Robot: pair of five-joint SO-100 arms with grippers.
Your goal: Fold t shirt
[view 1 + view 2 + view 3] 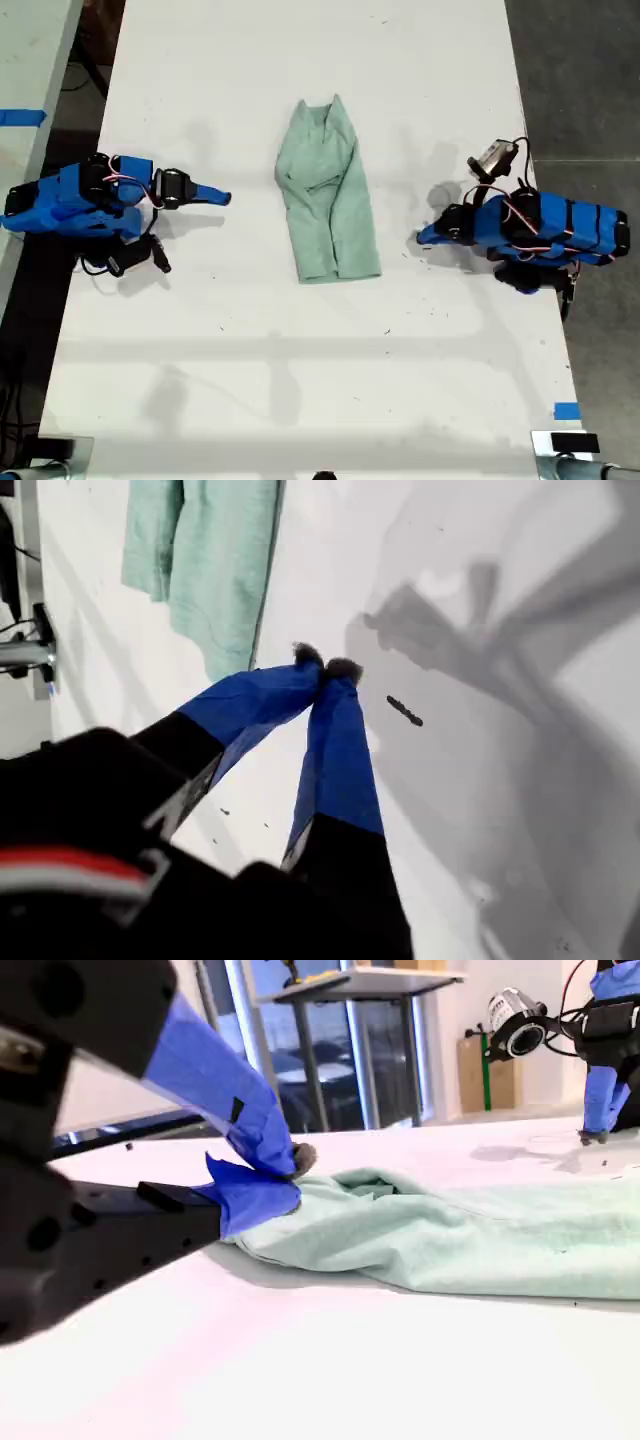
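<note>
1. Our first gripper was clenched on nothing. Its two blue-taped fingers met at their dark tips, just above the white flat tabletop.
2. In the exterior view, our first gripper lay low at the view's right, tip pointing toward the middle. It was clear of the cloth.
3. Our second gripper was also closed, its blue jaws pressed together with nothing caught between them.
4. In the exterior view, our second gripper sat at the view's left. It pointed inward, with bare table between its tip and the garment.
5. The pale mint-green wrinkled fabric t shirt lay on the table between the two arms, folded into a long bundle. It was narrower at the exterior view's top end and wider and squared off at the lower end.
6. The t shirt showed beyond the first gripper's tips, apart from them.
7. The t shirt stretched flat across the second wrist view, behind the shut jaws.
8. A small square of blue tape was stuck near the table's lower right corner in the exterior view.
</note>
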